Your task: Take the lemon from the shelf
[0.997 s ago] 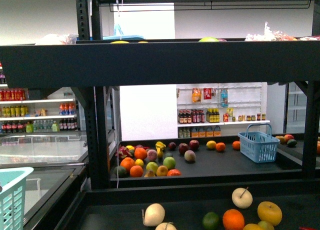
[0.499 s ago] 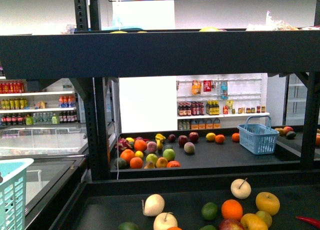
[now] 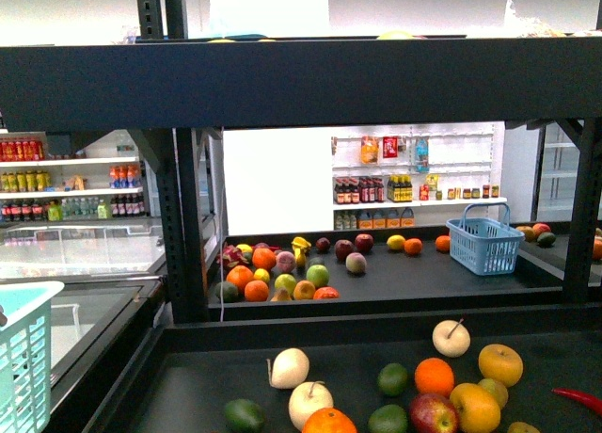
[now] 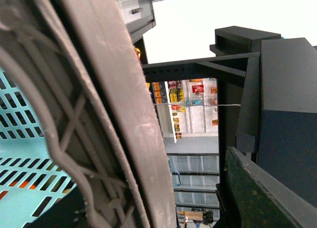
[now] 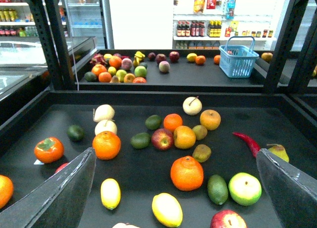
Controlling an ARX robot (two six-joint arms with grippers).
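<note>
The lemon (image 5: 167, 209) lies on the near dark tray of the shelf (image 5: 138, 173), a pale-yellow oval with a pointed end. A smaller yellow oval fruit (image 5: 110, 193) lies to one side of it. My right gripper (image 5: 174, 152) hangs open above this tray, its grey fingers (image 5: 64, 188) wide on either side of the fruit and holding nothing. My left gripper (image 4: 188, 198) is shut on the teal basket (image 4: 25, 153), whose rim also shows in the front view (image 3: 23, 358). The shelf's deep black upper lip (image 3: 310, 85) spans the front view. The lemon is below the front view's edge.
Around the lemon lie an orange (image 5: 186, 172), a lime (image 5: 217, 188), a green apple (image 5: 244, 188), a red apple (image 5: 162, 139) and a red chili (image 5: 246, 141). A blue basket (image 5: 238, 59) and more fruit sit on the far tray. Black posts (image 3: 179, 235) frame the tiers.
The front view has tilted lower: the upper lip sits higher in the picture and more fruit on the near tray shows along the bottom. The teal basket stays at the left edge.
</note>
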